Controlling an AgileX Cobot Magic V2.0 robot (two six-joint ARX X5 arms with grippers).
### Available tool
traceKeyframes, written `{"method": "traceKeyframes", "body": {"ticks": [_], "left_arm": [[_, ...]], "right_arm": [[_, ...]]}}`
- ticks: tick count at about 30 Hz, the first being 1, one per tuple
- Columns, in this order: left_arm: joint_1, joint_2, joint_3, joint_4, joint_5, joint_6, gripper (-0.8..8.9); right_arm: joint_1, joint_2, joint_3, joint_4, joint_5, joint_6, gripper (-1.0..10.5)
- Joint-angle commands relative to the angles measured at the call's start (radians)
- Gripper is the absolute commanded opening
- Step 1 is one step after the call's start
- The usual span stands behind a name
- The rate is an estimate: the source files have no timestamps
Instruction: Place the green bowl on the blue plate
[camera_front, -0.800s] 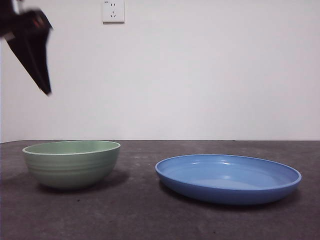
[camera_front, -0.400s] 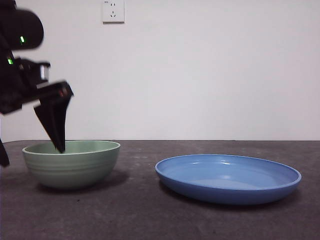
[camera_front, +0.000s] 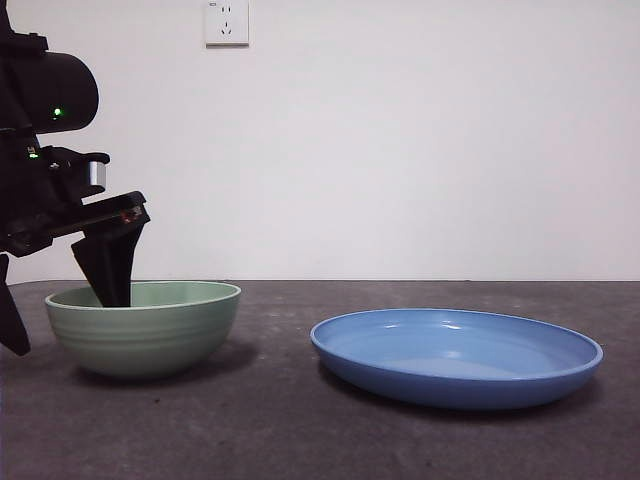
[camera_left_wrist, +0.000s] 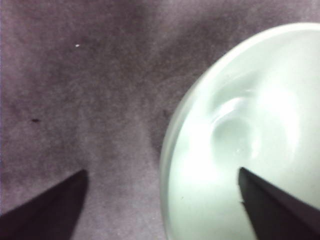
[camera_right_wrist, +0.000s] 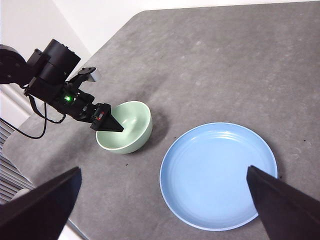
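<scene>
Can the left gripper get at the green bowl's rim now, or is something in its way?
Probably yes. The left gripper is open astride the green bowl's rim, one jaw inside, one outside, with nothing between.

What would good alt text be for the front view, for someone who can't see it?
A black robot gripper, the left one, straddles the left-side rim of a green bowl at the left of a dark table, one jaw inside and one outside. A blue plate sits apart to the bowl's right, with nothing on it.
</scene>
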Motion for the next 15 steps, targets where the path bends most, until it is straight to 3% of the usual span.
{"method": "traceKeyframes", "body": {"ticks": [1, 9, 15], "left_arm": [[0.000, 0.013, 0.022, 0.007, -0.006, -0.002, 3.36], [0.000, 0.013, 0.022, 0.032, -0.005, -0.002, 1.99], [0.000, 0.013, 0.022, 0.032, -0.005, -0.002, 0.19]], "right_arm": [[0.003, 0.004, 0.019, 0.006, -0.003, -0.004, 6.0], [0.003, 0.004, 0.019, 0.005, -0.003, -0.004, 6.0], [0.003, 0.004, 0.019, -0.002, -0.003, -0.004, 6.0]]}}
